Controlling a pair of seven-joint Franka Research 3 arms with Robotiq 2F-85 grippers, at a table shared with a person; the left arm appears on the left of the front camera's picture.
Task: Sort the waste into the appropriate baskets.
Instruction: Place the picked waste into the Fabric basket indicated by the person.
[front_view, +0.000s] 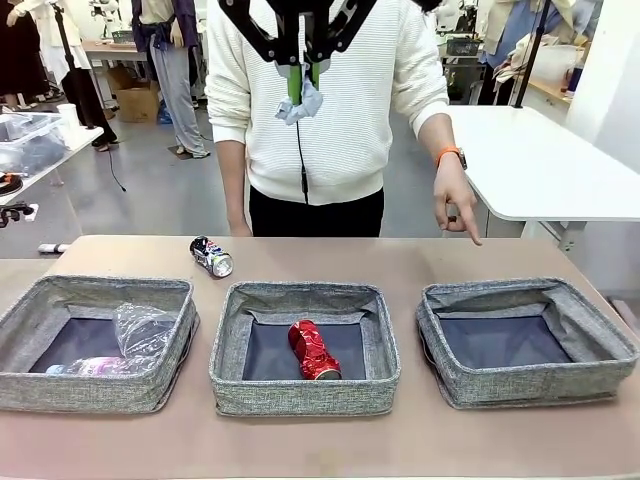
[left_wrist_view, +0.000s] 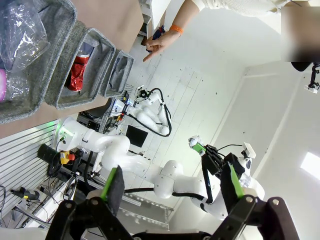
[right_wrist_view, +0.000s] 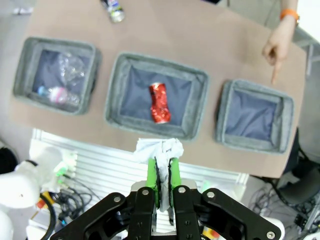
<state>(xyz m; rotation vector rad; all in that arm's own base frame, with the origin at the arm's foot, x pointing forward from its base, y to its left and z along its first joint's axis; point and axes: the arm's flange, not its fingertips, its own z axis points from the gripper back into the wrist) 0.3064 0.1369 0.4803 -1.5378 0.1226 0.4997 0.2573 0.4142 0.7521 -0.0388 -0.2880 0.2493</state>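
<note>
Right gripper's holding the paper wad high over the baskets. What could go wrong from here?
1. The right gripper pinches only part of the paper wad; held this high, it could slip or drift wide of the baskets if released.
2. It hangs nearest the middle basket with the red can, while the person's hand points toward the right basket: a wrong drop seems possible.
3. Lowering toward the right basket may come close to that hand.

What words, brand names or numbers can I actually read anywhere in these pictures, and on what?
None can be read.
Printed can on the table, beyond the baskets: blue, white and red print, too small and blurred to read.
Red can in the middle basket: crumpled, no lettering legible.
Bottle in the left basket: pinkish label, unreadable.
Paper wad in the right gripper: no print visible.
</note>
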